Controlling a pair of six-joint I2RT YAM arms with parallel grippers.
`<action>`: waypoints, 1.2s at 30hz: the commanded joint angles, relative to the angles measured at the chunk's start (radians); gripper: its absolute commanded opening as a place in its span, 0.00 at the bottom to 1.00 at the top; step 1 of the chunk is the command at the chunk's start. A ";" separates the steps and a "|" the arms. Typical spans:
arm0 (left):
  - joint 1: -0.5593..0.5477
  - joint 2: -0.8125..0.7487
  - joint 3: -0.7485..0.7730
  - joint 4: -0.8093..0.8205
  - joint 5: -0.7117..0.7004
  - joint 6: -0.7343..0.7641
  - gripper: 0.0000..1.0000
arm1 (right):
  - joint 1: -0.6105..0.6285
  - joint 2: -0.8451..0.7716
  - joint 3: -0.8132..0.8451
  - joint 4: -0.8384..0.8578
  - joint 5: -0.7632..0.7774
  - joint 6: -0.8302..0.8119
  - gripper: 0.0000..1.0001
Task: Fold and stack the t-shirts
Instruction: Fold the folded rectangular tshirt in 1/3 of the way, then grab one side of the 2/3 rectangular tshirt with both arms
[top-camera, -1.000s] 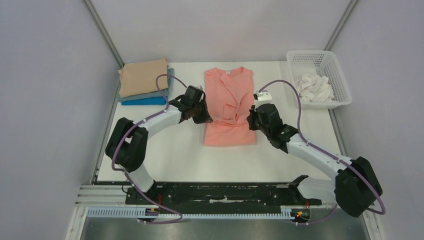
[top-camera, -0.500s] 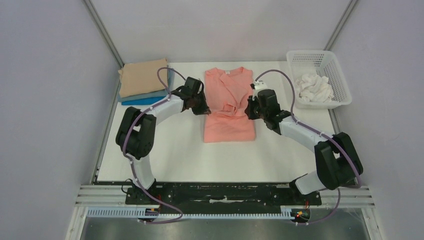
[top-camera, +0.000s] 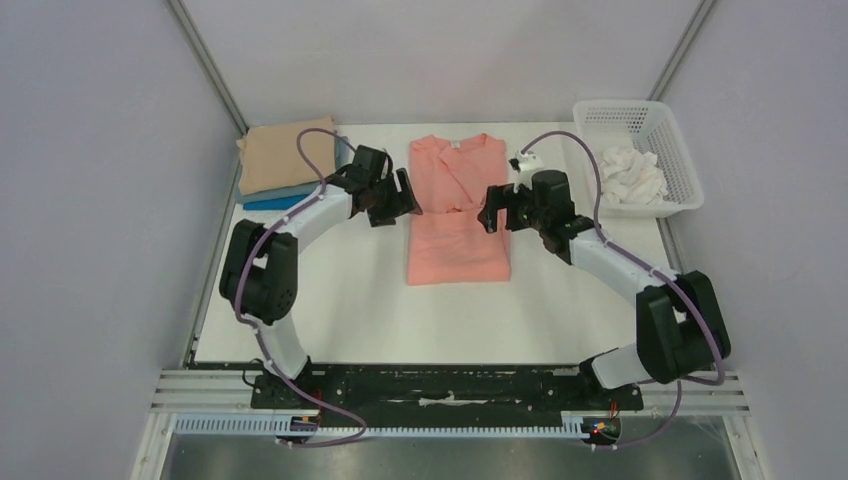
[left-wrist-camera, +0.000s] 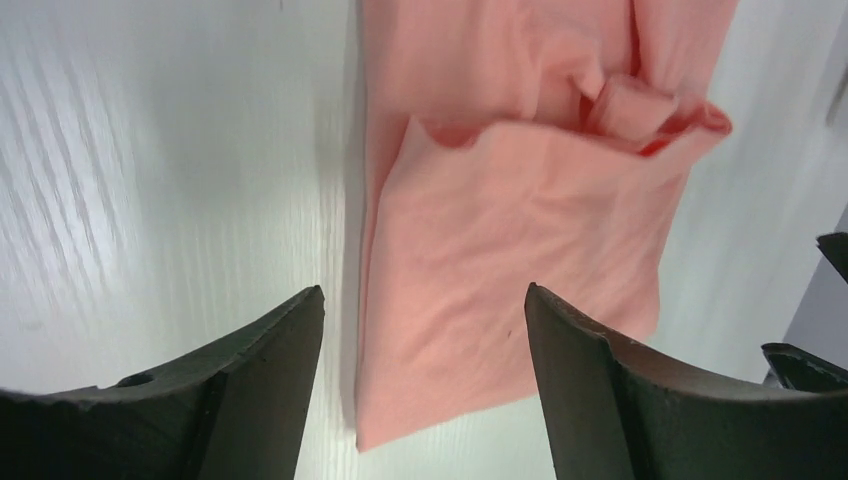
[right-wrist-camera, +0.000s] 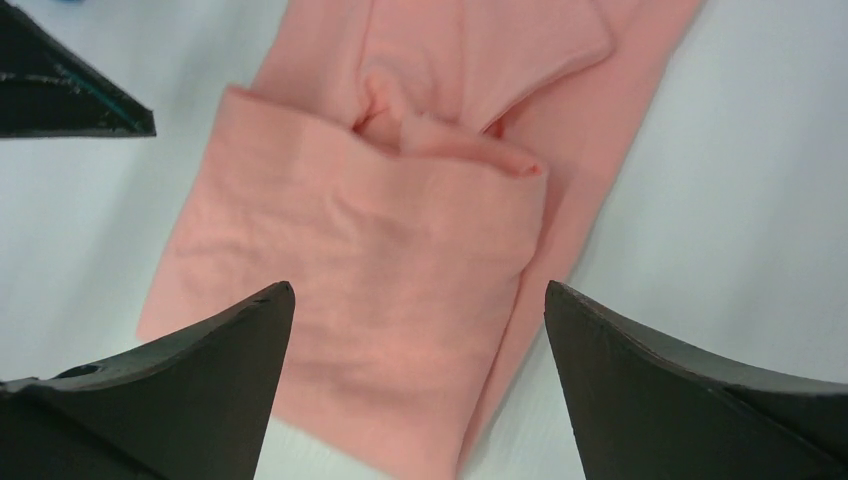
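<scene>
Both fingers (left-wrist-camera: 262, 400) wide — salmon shirt (top-camera: 458, 245) half-folded.

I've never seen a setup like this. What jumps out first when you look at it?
A salmon-pink t-shirt lies partly folded mid-table, with the left gripper and right gripper open at its two sides. A stack of folded shirts, tan on top, sits in the far left corner; a white mesh basket stands far right.
</scene>
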 joint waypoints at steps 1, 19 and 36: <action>-0.010 -0.161 -0.200 0.081 0.057 -0.031 0.80 | 0.007 -0.123 -0.185 0.117 -0.227 0.014 0.98; -0.143 -0.282 -0.598 0.247 0.038 -0.169 0.57 | 0.007 -0.414 -0.600 0.135 -0.035 0.267 0.98; -0.143 -0.148 -0.577 0.284 0.043 -0.169 0.02 | 0.008 -0.270 -0.606 0.185 -0.103 0.307 0.71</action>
